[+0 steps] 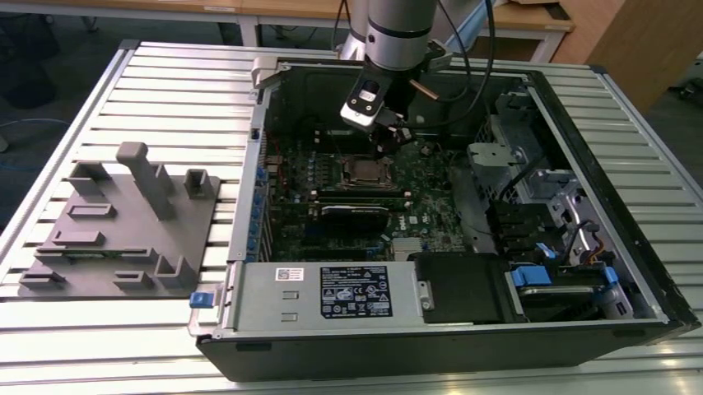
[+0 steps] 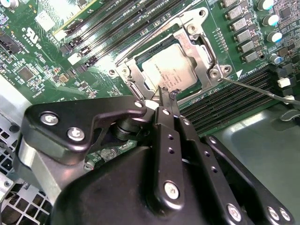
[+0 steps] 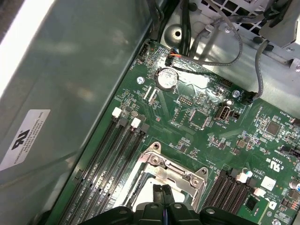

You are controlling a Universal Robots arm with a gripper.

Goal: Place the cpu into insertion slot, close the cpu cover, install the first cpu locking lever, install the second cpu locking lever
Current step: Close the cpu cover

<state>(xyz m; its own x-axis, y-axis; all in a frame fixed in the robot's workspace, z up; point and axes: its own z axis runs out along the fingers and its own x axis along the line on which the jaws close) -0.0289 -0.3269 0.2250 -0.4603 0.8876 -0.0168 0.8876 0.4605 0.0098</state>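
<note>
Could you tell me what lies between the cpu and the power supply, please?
In the exterior view, a long black card lies between the cpu and power supply.

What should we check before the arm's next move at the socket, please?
1. Cpu lying flat in place: ok.
2. Cover down over the cpu: ok.
3. Lever latched: cannot tell.
4. Claw shut, tips at the cover's edge: ok.
5. Cables away from the cover: ok.
</note>
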